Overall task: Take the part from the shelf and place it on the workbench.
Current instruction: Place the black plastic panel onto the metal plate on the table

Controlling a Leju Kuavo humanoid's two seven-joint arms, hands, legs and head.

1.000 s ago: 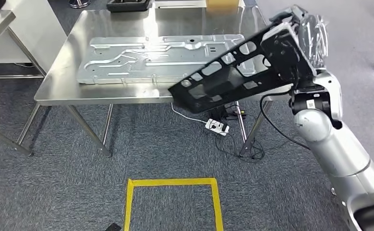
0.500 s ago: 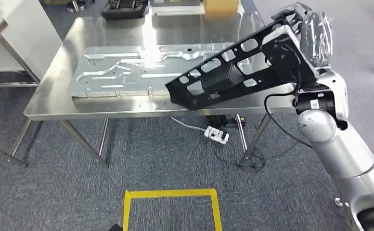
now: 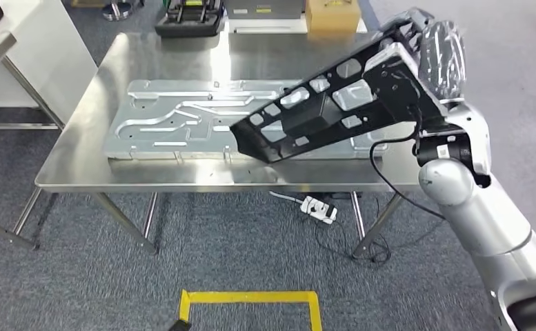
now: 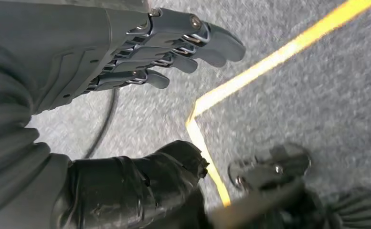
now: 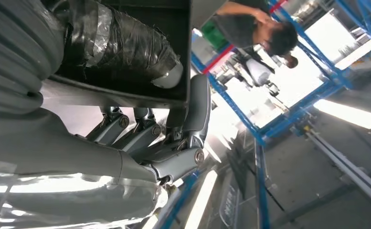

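Gripping one black part [image 3: 320,114], right hand [image 3: 437,52].

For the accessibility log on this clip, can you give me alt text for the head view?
The robot's right hand holds a long black perforated part tilted above a steel workbench, its low end over a flat silver panel lying on the bench. Below, grey carpet carries a yellow taped square and a white power strip.

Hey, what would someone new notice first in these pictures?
First, the long black perforated metal part, held tilted over the steel workbench by the right hand. Under it lies a large flat silver stamped panel. On the carpet in front is a yellow tape square.
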